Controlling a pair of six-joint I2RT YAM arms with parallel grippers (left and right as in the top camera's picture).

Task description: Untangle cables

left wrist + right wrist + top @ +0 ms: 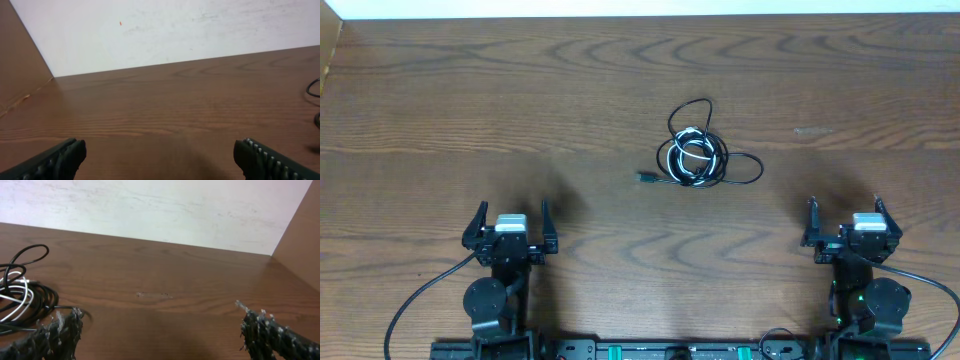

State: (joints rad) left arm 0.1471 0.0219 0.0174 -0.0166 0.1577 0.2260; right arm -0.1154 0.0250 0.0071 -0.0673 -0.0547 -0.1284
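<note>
The cables lie in one small tangle on the wooden table, right of centre. The black cable coils in several loops, with one plug end sticking out to the left. The white cable is wound inside those loops. My left gripper rests near the front left, open and empty, well short of the tangle. My right gripper rests at the front right, also open and empty. The right wrist view shows the black cable and white cable to the left of the right gripper. In the left wrist view, the left gripper faces bare wood, with a bit of black cable at the right edge.
A white wall runs along the table's far edge. A wooden side panel stands at the far left, and another at the right. Thick black arm wires trail by the bases. A faint scuff marks the wood.
</note>
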